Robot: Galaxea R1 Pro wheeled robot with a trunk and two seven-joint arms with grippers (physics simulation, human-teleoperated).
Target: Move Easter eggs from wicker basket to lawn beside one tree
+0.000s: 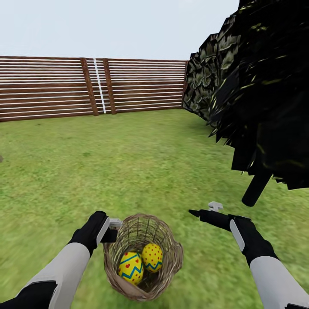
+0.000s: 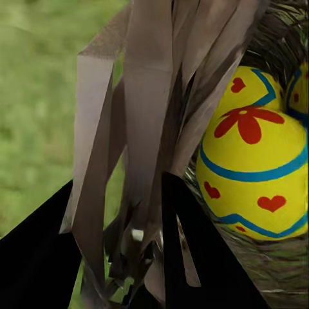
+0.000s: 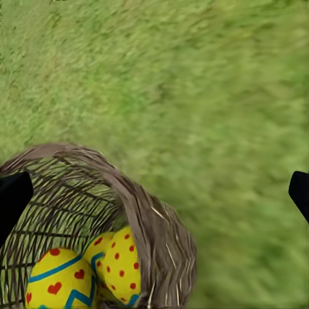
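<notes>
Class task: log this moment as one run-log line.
left end effector: gripping brown wicker basket rim | right end effector: open | yellow eggs: in basket

yellow eggs [image 1: 140, 262] with blue zigzags and red marks, brown wicker basket [image 1: 171, 262]

Mottled green grass [image 1: 141, 159] runs flat to a brown horizontal-slat fence [image 1: 47, 88] with two darker posts [image 1: 89, 86] and a white pole [image 1: 100, 86]. Pale overcast sky [image 1: 120, 25] above. Dark-leaved tree [image 1: 262, 86], thin black stem [image 1: 256, 188], stands right.
</notes>
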